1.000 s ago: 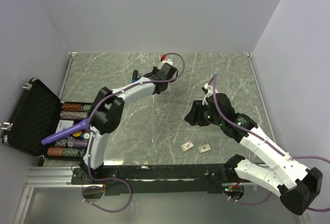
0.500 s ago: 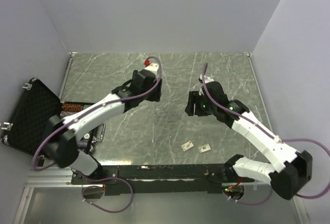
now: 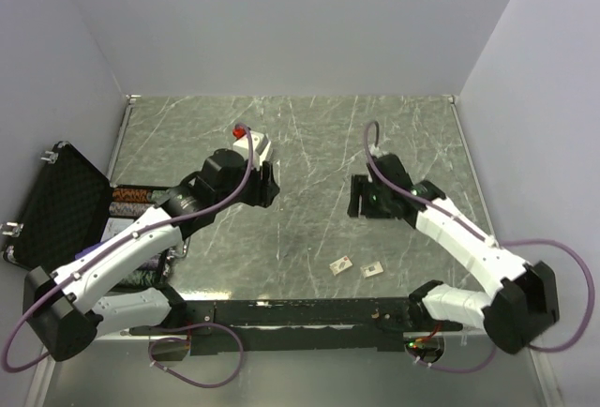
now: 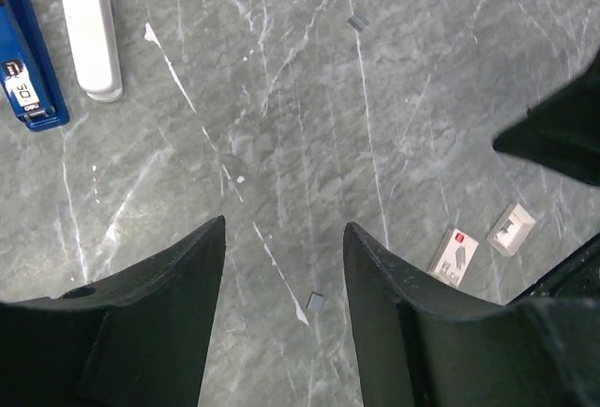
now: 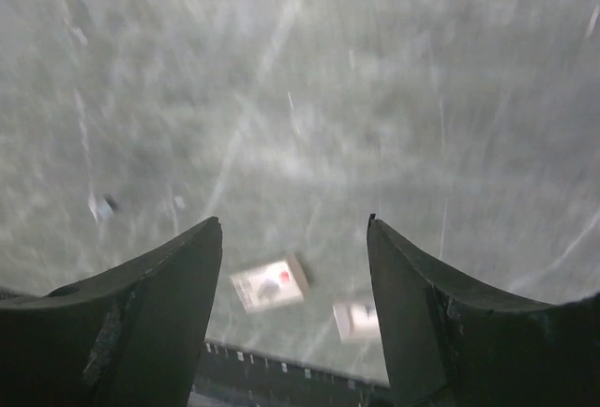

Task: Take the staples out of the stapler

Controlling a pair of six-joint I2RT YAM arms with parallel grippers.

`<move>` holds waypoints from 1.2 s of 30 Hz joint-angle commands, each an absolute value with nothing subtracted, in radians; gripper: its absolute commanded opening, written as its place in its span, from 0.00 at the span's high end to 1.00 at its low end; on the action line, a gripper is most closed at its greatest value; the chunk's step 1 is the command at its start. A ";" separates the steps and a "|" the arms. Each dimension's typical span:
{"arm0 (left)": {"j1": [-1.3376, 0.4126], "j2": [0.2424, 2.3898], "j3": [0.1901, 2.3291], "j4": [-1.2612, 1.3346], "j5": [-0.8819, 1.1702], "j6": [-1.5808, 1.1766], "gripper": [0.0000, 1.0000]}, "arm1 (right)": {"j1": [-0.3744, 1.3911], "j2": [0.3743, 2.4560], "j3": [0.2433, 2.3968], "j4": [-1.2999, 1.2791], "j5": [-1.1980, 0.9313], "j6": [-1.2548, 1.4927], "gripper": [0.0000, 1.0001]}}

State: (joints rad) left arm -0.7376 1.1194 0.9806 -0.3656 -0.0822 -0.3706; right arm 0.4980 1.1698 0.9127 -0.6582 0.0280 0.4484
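Observation:
The blue stapler (image 4: 28,60) lies flat at the top left of the left wrist view, next to a white oblong bar (image 4: 89,27). In the top view my left arm covers it. Two tiny grey bits that look like staples lie loose on the table, one (image 4: 316,301) between and below my left fingertips and one (image 4: 357,22) farther off. My left gripper (image 4: 284,229) (image 3: 266,185) hangs open and empty above the marble. My right gripper (image 5: 293,222) (image 3: 359,198) is also open and empty, its view blurred.
Two small cards (image 3: 342,263) (image 3: 372,271) lie near the front edge of the table, also seen as cards (image 5: 270,284) under the right gripper. An open black case (image 3: 56,205) with poker chips stands at the left edge.
My left gripper has drawn back from the far middle of the table toward the left and nearer. The right gripper shifted slightly. Both jaws have opened wider.

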 commanded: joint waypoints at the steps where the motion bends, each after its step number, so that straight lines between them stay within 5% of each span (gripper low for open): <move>1: -0.741 1.066 0.940 -0.341 -0.046 -0.351 0.42 | 0.534 1.017 0.783 -0.814 -0.015 0.576 0.29; 8: -0.741 1.061 0.920 -0.333 -0.009 -0.354 0.42 | 0.658 0.868 0.732 -0.994 -0.005 0.722 0.33; 16: -0.739 1.063 0.910 -0.336 -0.021 -0.356 0.41 | 0.802 0.936 0.675 -1.091 -0.014 0.811 0.37; 36: -0.709 1.109 0.900 -0.322 0.009 -0.357 0.41 | 0.802 1.114 0.578 -0.908 0.101 0.931 0.47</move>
